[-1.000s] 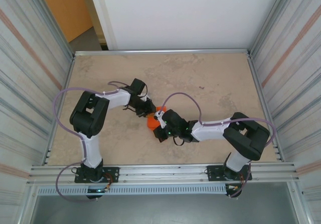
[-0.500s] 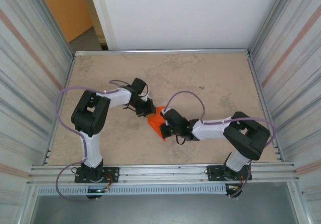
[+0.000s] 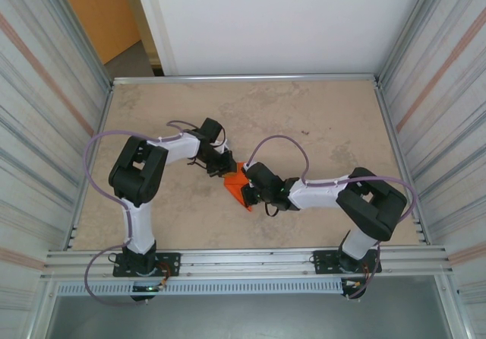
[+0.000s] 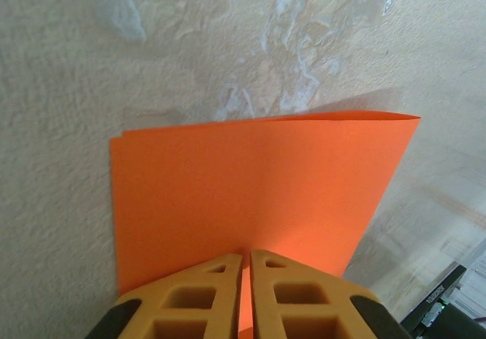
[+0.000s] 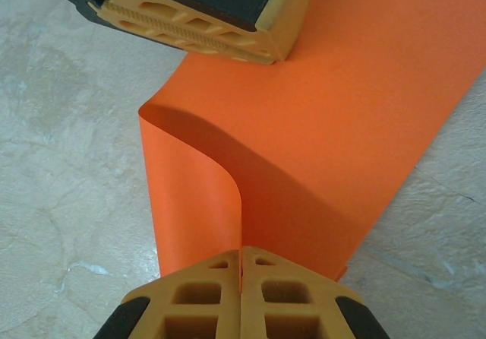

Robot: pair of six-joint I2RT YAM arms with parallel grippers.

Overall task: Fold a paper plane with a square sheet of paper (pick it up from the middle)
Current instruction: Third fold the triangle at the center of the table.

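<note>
The left end effector [image 4: 247, 261] is pinched almost closed on one edge of the paper [image 4: 258, 179], which spreads ahead of it over the table [image 4: 152, 50]. The right end effector [image 5: 241, 259] is clamped on the opposite side, where the sheet curls up into a loose fold. Compared with a second ago, the right wrist has shifted aside. More orange now shows between the two end effectors, as a pointed patch.

The square sheet of paper [image 5: 342, 126] is smooth and matt — the table [image 3: 319, 118] looks rough, mottled, dull.
</note>
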